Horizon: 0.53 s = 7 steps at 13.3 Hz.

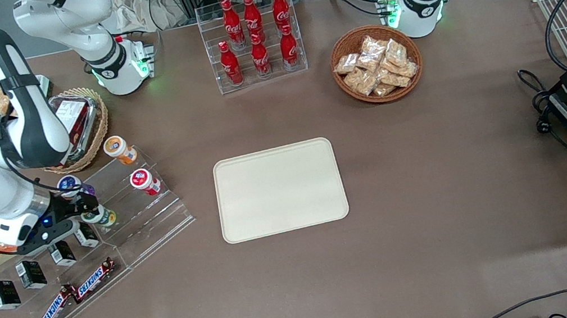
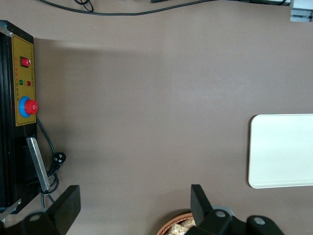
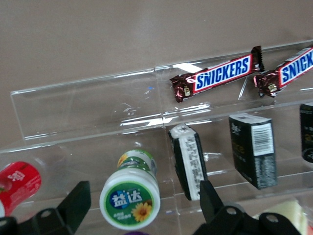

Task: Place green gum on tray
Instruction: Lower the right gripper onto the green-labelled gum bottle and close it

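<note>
From the front, my gripper (image 1: 82,209) hangs over the clear stepped stand (image 1: 146,226), just above the green gum (image 1: 98,217); the tray (image 1: 280,189) lies well apart mid-bench. At my wrist, my fingers (image 3: 76,203) spread wide around the green gum (image 3: 130,201), not touching, beside 2 Snickers bars (image 3: 217,76).

Six red cola bottles (image 1: 256,38). Four gum bottles (image 1: 99,215). Two Snickers bars (image 1: 77,294). Four small black boxes (image 1: 31,274). One tray (image 1: 280,189). Two baskets (image 1: 376,62). Two grippers (image 1: 76,210).
</note>
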{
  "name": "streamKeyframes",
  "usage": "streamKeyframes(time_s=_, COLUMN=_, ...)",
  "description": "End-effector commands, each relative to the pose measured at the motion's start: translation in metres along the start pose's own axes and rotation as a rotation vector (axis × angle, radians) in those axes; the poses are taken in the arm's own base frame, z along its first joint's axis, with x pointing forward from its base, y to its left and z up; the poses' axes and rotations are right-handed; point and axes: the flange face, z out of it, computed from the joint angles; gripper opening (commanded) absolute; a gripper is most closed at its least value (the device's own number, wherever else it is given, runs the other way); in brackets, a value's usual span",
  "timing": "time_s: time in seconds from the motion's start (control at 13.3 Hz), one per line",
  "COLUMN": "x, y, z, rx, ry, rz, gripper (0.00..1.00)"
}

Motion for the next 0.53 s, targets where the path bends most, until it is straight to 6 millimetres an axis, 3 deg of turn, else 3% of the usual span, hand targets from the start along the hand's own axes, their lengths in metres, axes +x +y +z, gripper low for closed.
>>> streamKeyframes(time_s=0.0, x=-0.009, y=-0.004, z=0.020, rx=-0.011, ry=0.025, rz=0.000, gripper=0.99)
streamKeyframes(time_s=0.38, x=-0.021, y=-0.009, z=0.032, rx=-0.007, ry=0.021, rz=-0.002, gripper=0.99)
streamKeyframes(time_s=0.45, x=-0.021, y=-0.008, z=0.033, rx=-0.007, ry=0.019, rz=0.000, gripper=0.92)
